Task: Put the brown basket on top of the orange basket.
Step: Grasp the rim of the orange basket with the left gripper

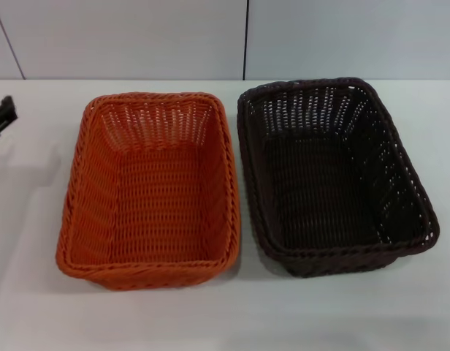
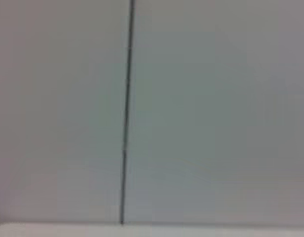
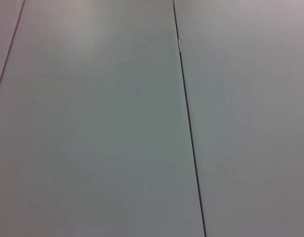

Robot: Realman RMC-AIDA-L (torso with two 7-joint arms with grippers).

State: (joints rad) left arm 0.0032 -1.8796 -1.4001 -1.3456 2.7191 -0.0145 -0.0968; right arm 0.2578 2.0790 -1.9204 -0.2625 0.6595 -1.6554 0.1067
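The orange basket [image 1: 150, 191] sits on the white table at centre left, open side up and empty. The brown basket [image 1: 333, 175] sits right beside it at centre right, also upright and empty, their long rims nearly touching. A black part of my left gripper [image 1: 1, 115] shows at the far left edge of the head view, well away from both baskets. My right gripper is out of view. Both wrist views show only pale wall panels with dark seams.
The white table [image 1: 225, 314] spreads around both baskets, with bare surface in front and on both sides. A pale panelled wall [image 1: 137, 36] stands behind the table's far edge.
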